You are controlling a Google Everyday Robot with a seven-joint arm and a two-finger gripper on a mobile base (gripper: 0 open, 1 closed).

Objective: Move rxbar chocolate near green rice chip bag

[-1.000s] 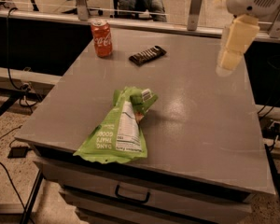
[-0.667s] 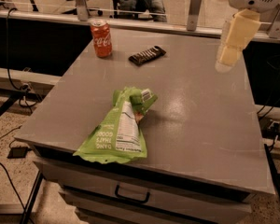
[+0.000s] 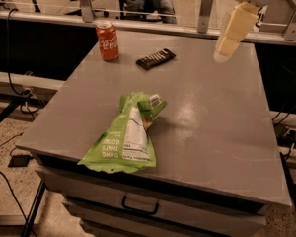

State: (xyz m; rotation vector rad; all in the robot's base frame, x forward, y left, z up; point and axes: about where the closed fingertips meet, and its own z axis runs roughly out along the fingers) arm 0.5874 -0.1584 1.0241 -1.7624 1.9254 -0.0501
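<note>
above the far edge of the table [image 3: 212, 122] the gripper [image 3: 231, 31] hangs, open or closed i cannot tell, not yet reaching, while the rxbar chocolate [image 3: 156, 59] lies near the soda can [image 3: 107, 41], well apart from the green rice chip bag [image 3: 126, 137].

Grey table [image 3: 212, 122], flat matte top, with a drawer [image 3: 138, 204] under its front edge. Three items lie on it. Can [image 3: 107, 41]: orange-red, upright, far left corner. Bar [image 3: 156, 59]: dark, flat, just right of the can, not touching it. Bag [image 3: 128, 137]: lime green, lying flat near the front edge, label panel up, well apart from the bar. Gripper [image 3: 221, 56]: above the far right part of the top, clear of all three.
</note>
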